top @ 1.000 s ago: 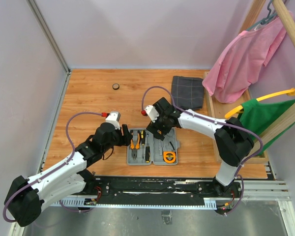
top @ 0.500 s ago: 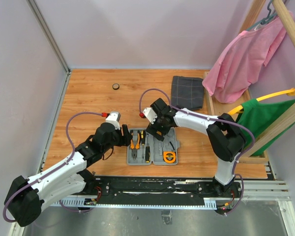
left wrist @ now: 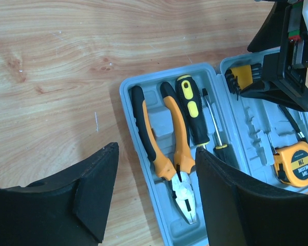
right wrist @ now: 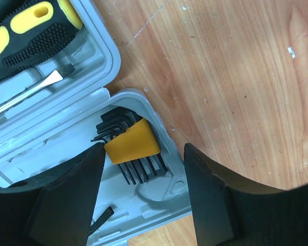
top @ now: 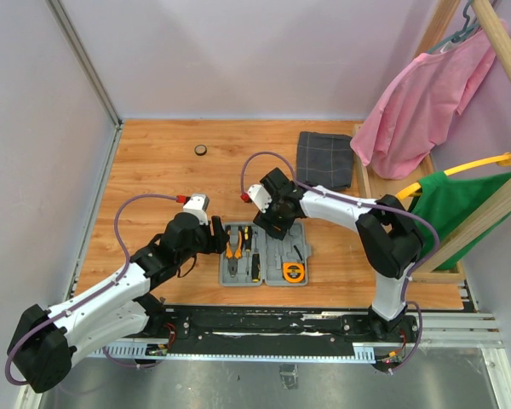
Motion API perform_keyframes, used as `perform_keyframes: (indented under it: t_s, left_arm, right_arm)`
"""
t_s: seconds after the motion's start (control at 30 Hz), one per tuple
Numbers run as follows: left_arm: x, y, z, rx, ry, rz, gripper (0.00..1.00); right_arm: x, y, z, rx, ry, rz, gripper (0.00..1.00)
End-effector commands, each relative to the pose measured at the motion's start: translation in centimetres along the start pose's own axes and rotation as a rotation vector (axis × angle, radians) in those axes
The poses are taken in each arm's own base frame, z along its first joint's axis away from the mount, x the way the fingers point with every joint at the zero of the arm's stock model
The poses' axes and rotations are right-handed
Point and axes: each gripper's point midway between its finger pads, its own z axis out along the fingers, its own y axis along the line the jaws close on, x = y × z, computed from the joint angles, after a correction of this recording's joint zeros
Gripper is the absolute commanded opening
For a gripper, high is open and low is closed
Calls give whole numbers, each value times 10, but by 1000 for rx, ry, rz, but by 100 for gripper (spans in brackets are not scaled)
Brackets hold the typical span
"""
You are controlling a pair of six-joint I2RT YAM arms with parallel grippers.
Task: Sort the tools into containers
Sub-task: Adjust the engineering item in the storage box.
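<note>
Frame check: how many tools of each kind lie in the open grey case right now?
Pliers: 1
Screwdrivers: 2
Hex key set: 1
Tape measure: 1
Thin black piece, kind unclear: 1
Total: 6

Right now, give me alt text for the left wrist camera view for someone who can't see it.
An open grey tool case lies on a wooden table, holding orange-and-black pliers, a yellow-and-black screwdriver, hex keys and an orange tape measure. The left end effector, open and empty, fills the foreground; the right end effector hovers at the hex keys.
</note>
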Motion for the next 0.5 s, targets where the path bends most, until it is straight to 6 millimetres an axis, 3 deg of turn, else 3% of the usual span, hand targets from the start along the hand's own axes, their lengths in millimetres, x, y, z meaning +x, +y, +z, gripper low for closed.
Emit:
perform_keyframes:
  t_s: [0.0, 0.13, 0.23, 0.47]
  left_arm:
    - [-18, -3, -1, -5, -42, 2, 66]
    - [-18, -3, -1, -4, -41, 2, 66]
    - [-18, -4, 0, -2, -39, 2, 66]
    - [-19, -5, 0, 2, -42, -1, 66]
  right_arm:
    - [-3, 1, -1, -31, -5, 27, 62]
    - [-8, 3, -4, -42, -22, 27, 63]
    - [-11, 6, -9, -57, -44, 27, 71]
    - [-18, 1, -37, 10, -125, 131, 74]
